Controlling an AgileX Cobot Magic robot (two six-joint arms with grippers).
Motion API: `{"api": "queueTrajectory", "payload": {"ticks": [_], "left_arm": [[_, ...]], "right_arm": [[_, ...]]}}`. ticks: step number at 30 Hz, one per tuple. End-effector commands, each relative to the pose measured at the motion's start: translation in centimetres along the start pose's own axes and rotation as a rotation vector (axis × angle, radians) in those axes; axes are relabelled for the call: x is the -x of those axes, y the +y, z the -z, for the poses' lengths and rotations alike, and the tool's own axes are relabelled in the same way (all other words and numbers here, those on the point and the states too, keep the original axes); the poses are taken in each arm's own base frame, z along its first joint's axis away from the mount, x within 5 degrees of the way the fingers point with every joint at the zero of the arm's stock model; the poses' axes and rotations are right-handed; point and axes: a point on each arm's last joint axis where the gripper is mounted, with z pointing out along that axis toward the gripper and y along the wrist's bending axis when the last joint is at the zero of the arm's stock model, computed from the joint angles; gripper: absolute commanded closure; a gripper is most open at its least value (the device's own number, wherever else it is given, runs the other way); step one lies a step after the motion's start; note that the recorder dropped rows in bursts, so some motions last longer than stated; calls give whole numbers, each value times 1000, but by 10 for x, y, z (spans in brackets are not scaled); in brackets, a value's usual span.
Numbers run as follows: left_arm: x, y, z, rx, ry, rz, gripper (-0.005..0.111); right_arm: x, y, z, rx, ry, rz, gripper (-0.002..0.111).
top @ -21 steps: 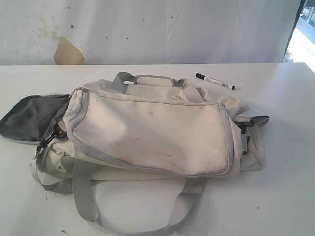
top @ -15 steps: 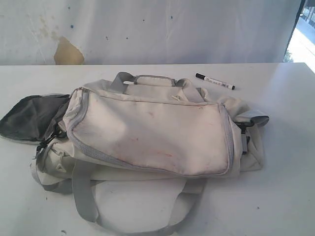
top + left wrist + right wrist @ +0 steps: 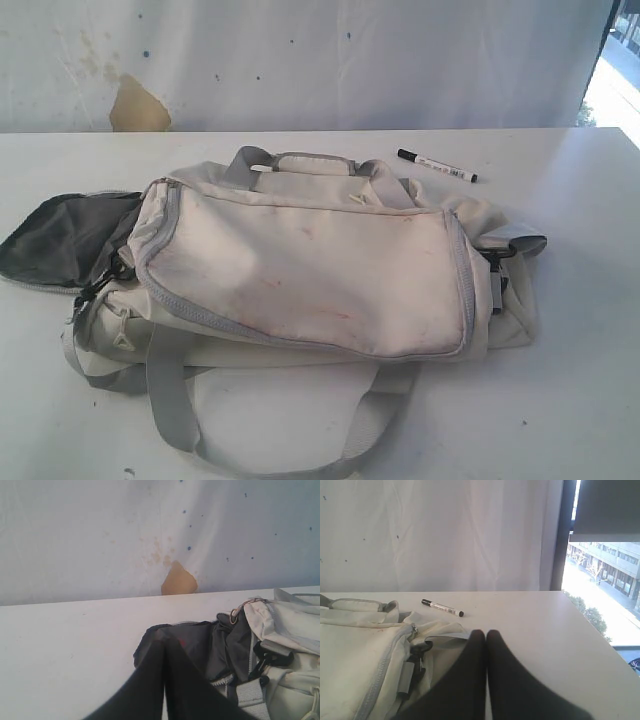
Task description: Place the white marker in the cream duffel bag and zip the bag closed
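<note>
The cream duffel bag (image 3: 310,270) lies across the middle of the white table, its dark grey lining (image 3: 60,240) spilling out at its left end. The white marker (image 3: 437,165) with a black cap rests on the table behind the bag's right end, apart from it; it also shows in the right wrist view as the marker (image 3: 442,608). Neither arm appears in the exterior view. My left gripper (image 3: 165,645) is shut and empty, near the dark lining (image 3: 200,645). My right gripper (image 3: 486,635) is shut and empty beside the bag's right end (image 3: 380,650), short of the marker.
Grey webbing straps (image 3: 175,400) loop over the table in front of the bag. A white backdrop (image 3: 320,60) with a tan patch (image 3: 138,107) stands behind the table. A window with a dark frame (image 3: 559,535) lies to the right.
</note>
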Motion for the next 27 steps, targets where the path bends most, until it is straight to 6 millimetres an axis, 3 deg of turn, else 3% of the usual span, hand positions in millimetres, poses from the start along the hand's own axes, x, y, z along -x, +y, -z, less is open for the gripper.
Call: {"api": "queueTrajectory", "payload": {"ticks": [1, 8, 14, 18, 27], "left_arm": [[-2, 0, 0, -1, 2, 12, 107], [4, 0, 0, -3, -60, 20, 107], [11, 0, 1, -5, -120, 35, 107], [34, 1, 6, -4, -185, 52, 107], [89, 5, 29, -8, -243, 96, 107]], "right_arm": [[3, 0, 0, 1, -19, -1, 108], [5, 0, 0, 3, -38, -1, 108], [29, 2, 5, 25, -303, -1, 108], [46, 1, 8, 24, -350, -12, 108], [72, -4, 18, -13, -175, -16, 108]]}}
